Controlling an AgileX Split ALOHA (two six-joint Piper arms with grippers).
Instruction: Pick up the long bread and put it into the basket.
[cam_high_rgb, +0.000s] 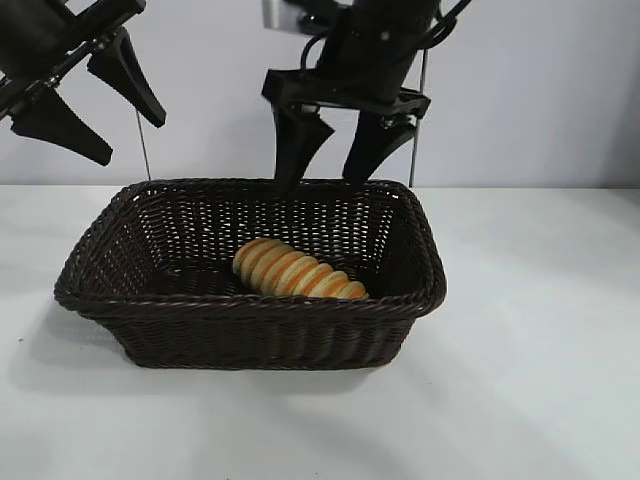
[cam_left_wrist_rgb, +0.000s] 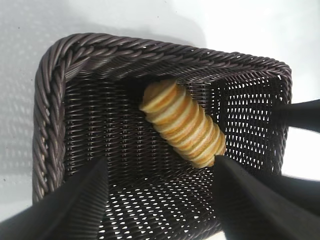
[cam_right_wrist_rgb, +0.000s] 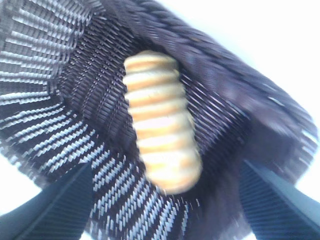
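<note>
Bread (cam_high_rgb: 297, 271) lies below right gripper (cam_high_rgb: 335, 160).

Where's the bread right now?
The long bread lies inside the basket on its floor, toward the front rim in the exterior view, below the open right gripper.

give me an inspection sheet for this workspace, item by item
surface: white table, bare around the basket
job's things: bread lies on the floor of the basket, touching no fingers
clutter: nothing seen
grippers: left gripper open, empty, up beyond the basket's left corner; right gripper open, empty, above the basket's far rim
cables: thin vertical rod behind the basket; a cable on the right arm
surroundings: plain pale wall
</note>
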